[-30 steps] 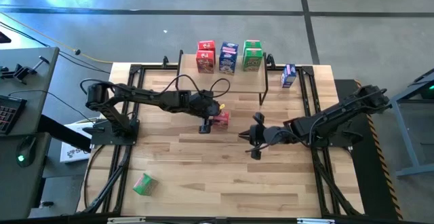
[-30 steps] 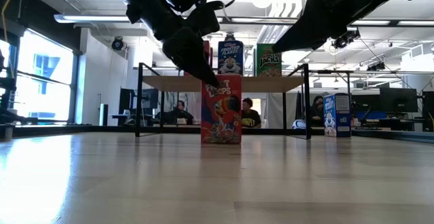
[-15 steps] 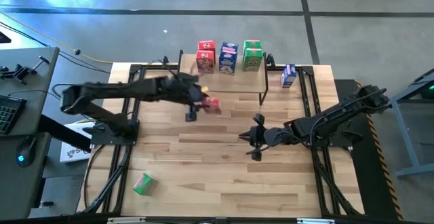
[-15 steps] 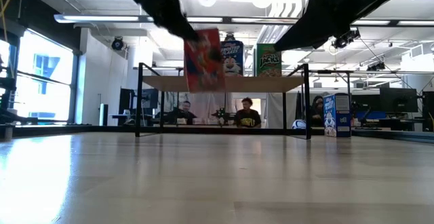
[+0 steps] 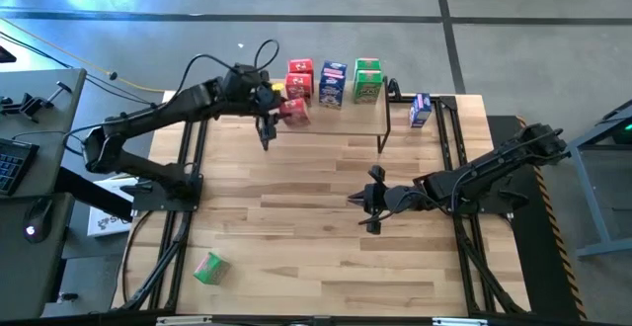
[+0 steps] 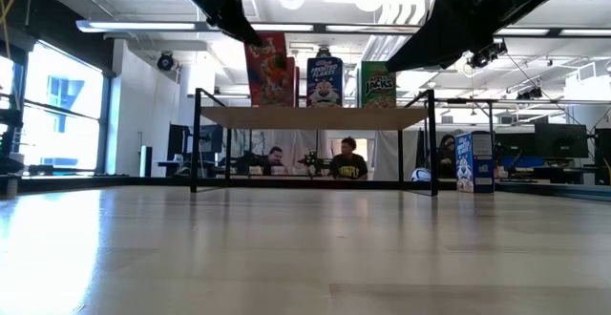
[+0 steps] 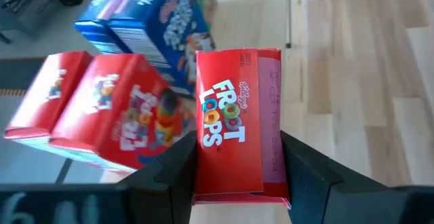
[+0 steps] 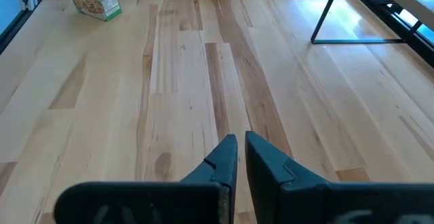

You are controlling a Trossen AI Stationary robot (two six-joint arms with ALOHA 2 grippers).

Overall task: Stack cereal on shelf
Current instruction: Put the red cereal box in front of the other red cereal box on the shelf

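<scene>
My left gripper [image 5: 284, 112] is shut on a red cereal box [image 7: 234, 115] over the shelf's wooden top [image 6: 315, 116], just on the near side of two red boxes [image 5: 299, 79] that stand there. Two blue boxes [image 5: 333, 82] and two green ones [image 5: 367, 79] also stand on the shelf. Another blue box [image 5: 421, 110] stands on the table to the shelf's right. A green box [image 5: 207, 267] lies near the table's near left corner. My right gripper [image 8: 241, 153] hovers shut over the table's middle, touching nothing. My left gripper pinches the red box between its two fingers [image 7: 169, 173], one on each broad face near the box's upper end [image 6: 260, 43]. It comes slanting down from above and from the table's left. The box hangs below the fingers, slightly tilted, clear of the table, its lower end just over the shelf board.
The shelf's thin black legs [image 8: 325, 17] stand on the table's far half. Black frame rails run along the table's left and right edges [image 5: 188, 168]. Bare wood lies between the shelf and the near edge. People sit in the room behind the shelf [image 6: 348, 157].
My left gripper has risen from the table's middle and swung toward the far edge, carrying the red box. The box stood on the table a second ago; now it is lifted clear and hangs tilted at shelf-top height beside the red boxes.
</scene>
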